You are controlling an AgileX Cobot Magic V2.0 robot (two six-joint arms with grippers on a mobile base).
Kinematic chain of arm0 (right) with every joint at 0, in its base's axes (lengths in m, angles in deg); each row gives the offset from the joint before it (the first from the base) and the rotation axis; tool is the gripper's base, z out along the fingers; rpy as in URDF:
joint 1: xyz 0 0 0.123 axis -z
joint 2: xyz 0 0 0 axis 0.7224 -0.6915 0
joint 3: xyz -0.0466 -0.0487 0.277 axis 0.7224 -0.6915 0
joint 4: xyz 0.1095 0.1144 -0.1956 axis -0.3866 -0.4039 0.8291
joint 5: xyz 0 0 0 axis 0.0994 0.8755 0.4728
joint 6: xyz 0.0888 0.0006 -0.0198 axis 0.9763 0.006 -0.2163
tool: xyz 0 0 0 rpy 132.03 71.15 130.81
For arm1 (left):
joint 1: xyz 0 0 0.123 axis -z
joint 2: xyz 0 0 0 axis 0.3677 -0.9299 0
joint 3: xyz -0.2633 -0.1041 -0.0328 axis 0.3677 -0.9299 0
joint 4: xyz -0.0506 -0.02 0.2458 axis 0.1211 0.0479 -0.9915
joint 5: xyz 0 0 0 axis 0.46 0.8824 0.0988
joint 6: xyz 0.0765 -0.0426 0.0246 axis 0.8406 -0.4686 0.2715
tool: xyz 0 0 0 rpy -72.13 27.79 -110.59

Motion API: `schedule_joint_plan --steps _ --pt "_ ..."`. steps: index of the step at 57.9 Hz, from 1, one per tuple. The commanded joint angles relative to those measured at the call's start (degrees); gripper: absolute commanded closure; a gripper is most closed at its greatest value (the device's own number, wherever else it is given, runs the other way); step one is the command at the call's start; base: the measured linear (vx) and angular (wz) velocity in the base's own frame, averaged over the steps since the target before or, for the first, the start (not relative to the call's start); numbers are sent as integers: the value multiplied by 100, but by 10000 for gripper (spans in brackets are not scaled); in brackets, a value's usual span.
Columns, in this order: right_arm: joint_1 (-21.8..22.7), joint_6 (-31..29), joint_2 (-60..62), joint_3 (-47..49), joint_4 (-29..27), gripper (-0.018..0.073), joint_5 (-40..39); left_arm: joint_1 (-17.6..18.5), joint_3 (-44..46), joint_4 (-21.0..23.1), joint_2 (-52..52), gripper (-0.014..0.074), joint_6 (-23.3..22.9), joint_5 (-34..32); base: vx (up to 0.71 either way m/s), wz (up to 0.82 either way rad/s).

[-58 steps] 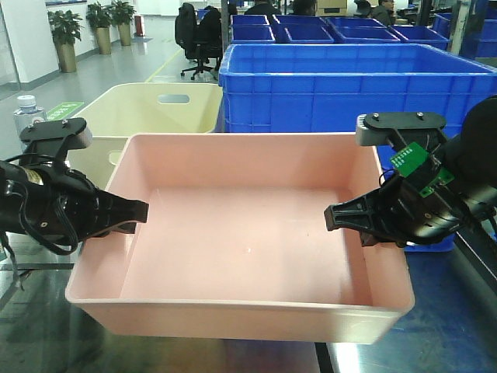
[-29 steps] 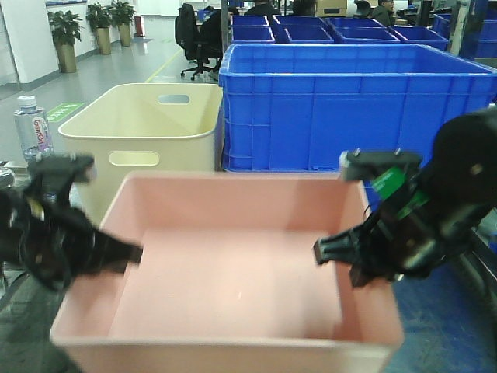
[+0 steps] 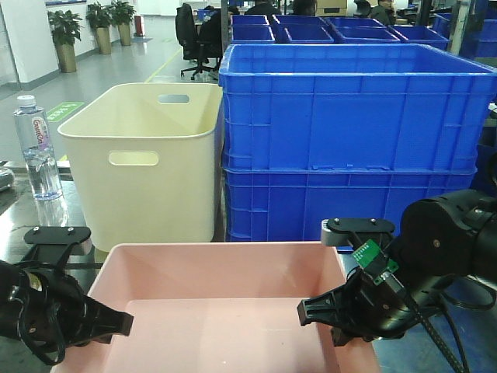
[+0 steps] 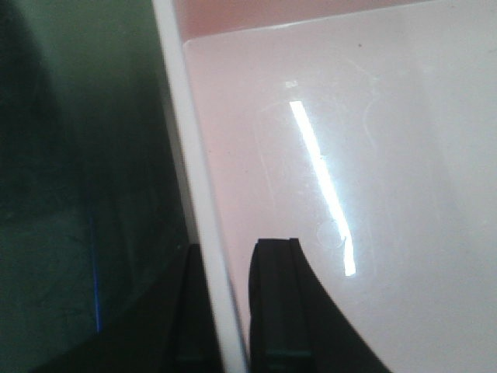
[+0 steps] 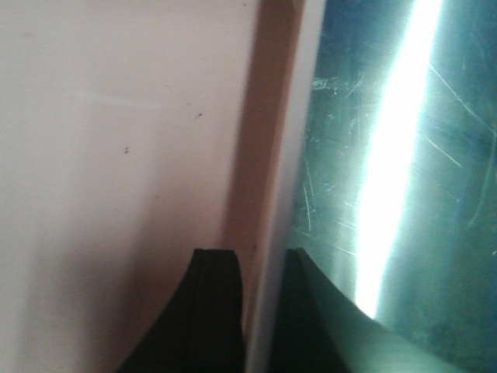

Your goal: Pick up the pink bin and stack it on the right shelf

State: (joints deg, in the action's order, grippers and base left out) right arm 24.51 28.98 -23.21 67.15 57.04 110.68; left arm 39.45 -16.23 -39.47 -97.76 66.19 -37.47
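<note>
Nearest me is the near bin (image 3: 225, 311) — my left gripper (image 3: 120, 322) straddles its left wall and my right gripper (image 3: 307, 313) its right wall, each with one finger inside and one outside. Behind it to the left stands the taller bin (image 3: 140, 163). Just right of that are the stacked crates (image 3: 349, 116), one on another. A bottle (image 3: 35, 148) stands left of the taller bin — further crates (image 3: 326, 33) lie far behind.

Left claw (image 4: 231, 307) and right claw (image 5: 260, 311) clamp pink bin (image 3: 225, 311).
</note>
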Motion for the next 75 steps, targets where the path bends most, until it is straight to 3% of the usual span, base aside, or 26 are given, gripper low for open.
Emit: schedule_joint_plan --steps 1,12,19,33,40,46,50,56,61,68,75 --pt "-1 -187 250 143 9 357 -534 10 140 83 227 535 119 -352 0 0" --pt "-1 -193 250 143 29 120 -505 10 140 93 227 400 119 -304 0 0" --pt "-1 -193 257 165 29 1 -458 10 145 86 250 271 119 -327 0 0" --pt "-1 -216 692 182 326 -31 -507 10 438 29 631 118 119 -310 0 0" --pt "-1 -216 1239 182 703 6 -461 10 783 29 998 118 245 -199 0 0" --pt "-1 -216 1769 157 968 111 -341 10 940 29 1440 157 527 -105 0 0" --pt "-1 -210 2208 143 1145 267 -189 10 876 29 1792 237 680 -88 0 0" --pt "-1 -215 2888 6 1310 576 -170 10 466 29 2433 418 789 -183 0 0" --pt "-1 -232 3740 -630 1372 573 -830 10 -339 135 3238 608 766 -582 0 0" --pt "-1 -250 5246 -2117 1372 573 -1920 10 -1665 513 4616 606 790 -1257 0 0" --pt "-1 -222 6777 -3742 1449 572 -2779 10 -2959 528 5932 604 867 -1931 0 0"
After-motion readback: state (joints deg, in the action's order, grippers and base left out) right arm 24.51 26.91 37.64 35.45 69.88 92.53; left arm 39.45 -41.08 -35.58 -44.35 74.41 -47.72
